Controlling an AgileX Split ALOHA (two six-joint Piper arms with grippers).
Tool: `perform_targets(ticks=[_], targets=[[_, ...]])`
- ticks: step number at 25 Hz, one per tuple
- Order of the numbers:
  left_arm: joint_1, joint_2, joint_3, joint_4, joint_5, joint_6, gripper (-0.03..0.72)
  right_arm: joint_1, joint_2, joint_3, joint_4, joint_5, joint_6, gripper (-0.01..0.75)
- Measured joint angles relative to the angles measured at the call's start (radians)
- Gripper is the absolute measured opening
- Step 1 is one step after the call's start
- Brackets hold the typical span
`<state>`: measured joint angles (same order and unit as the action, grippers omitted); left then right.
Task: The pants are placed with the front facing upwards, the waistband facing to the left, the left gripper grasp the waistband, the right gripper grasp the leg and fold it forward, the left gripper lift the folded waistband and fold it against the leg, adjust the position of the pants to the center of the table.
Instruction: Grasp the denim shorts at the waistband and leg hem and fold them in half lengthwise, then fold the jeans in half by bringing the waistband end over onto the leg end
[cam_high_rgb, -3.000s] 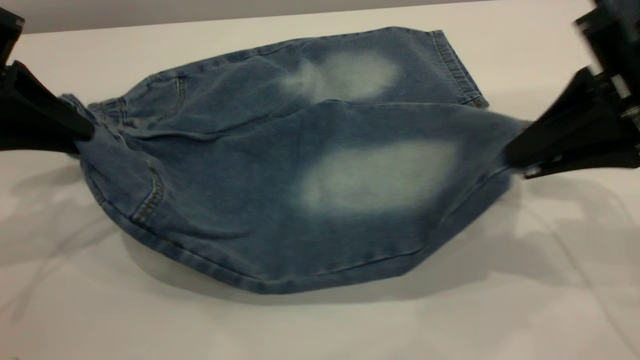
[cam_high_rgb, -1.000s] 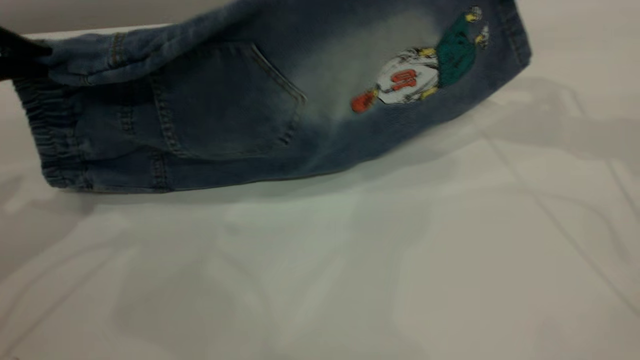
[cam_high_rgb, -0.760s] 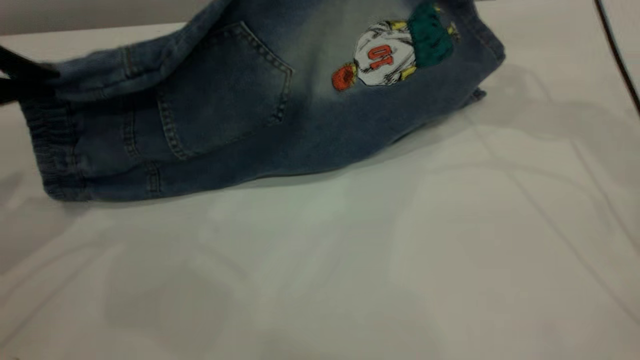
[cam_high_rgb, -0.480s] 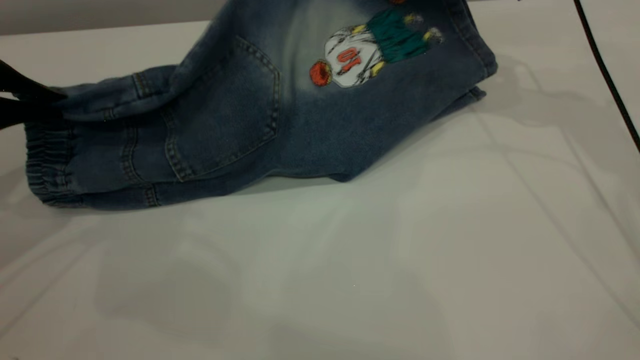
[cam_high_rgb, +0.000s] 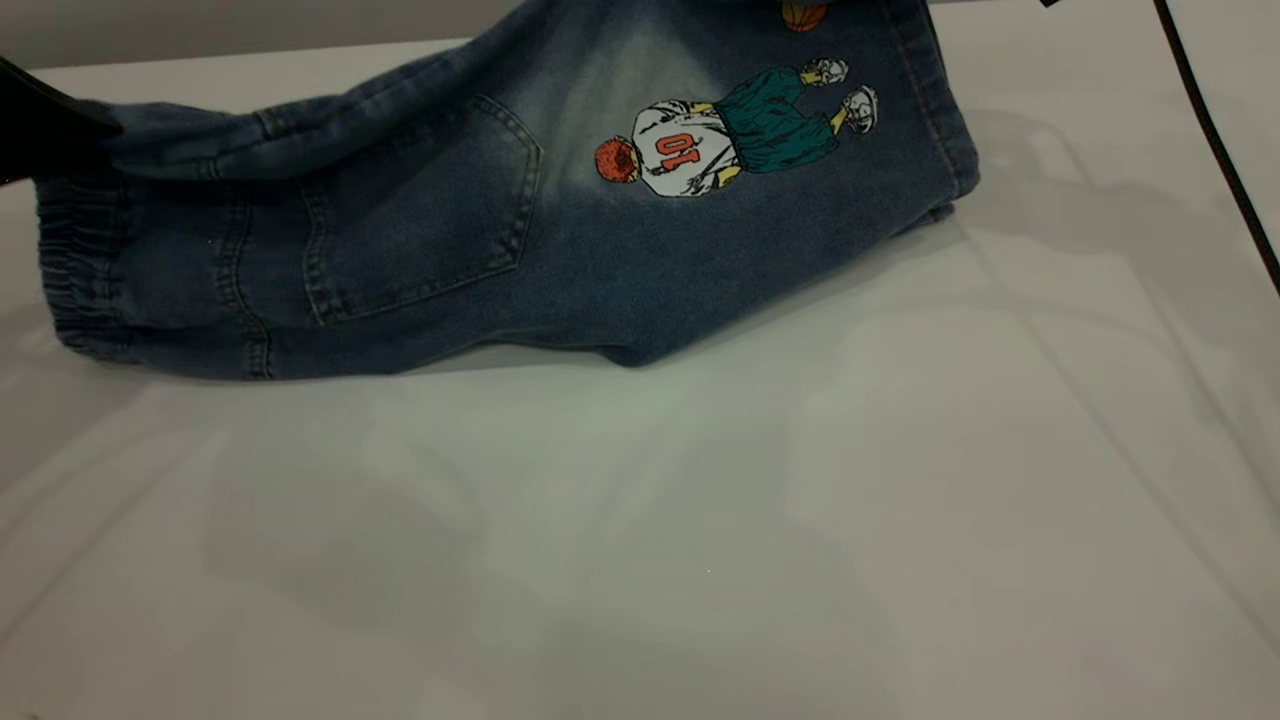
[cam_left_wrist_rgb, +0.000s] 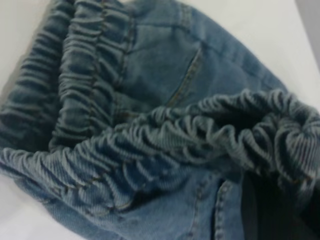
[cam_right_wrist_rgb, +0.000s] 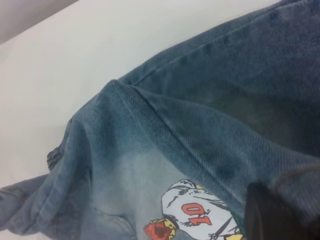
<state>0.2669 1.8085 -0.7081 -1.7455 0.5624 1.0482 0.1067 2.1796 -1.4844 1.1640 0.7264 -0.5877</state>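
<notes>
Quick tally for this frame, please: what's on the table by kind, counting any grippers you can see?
Pants: 1
Grippers: 2, the left gripper at the waistband, the right gripper at the leg
Table: 1
Cable: 1
Total: 5

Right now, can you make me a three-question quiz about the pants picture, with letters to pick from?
1. Where is the waistband?
A. left end of the pants
B. right end
C. off the table

2. What number is on the printed player's shirt?
A. 7
B. 10
C. 23

3. Which side of the leg faces up?
A. plain pale patch
B. player print
C. inside lining

Answers:
1 A, puckered elastic sits at the left.
2 B, red 10 shows.
3 B, the print and pocket are on top.
</notes>
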Motion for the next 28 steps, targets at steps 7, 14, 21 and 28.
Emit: perform_targets(ticks=[7, 14, 21, 28], targets=[[0.0, 0.016, -0.001, 0.0, 0.001, 0.03, 0.295, 0.0, 0.0, 0.0, 0.007, 0.026, -0.038, 0.027], [0.0, 0.016, -0.002, 0.0, 0.002, 0.087, 0.529, 0.0, 0.0, 0.0, 0.014, 0.044, -0.047, 0.058], [0.004, -0.006, -0.003, 0.002, 0.005, 0.103, 0.552, 0.0, 0.0, 0.0, 0.014, 0.067, -0.066, 0.1], [0.094, -0.031, -0.003, 0.174, 0.005, 0.015, 0.552, 0.0, -0.005, -0.008, 0.019, 0.076, -0.144, 0.342]])
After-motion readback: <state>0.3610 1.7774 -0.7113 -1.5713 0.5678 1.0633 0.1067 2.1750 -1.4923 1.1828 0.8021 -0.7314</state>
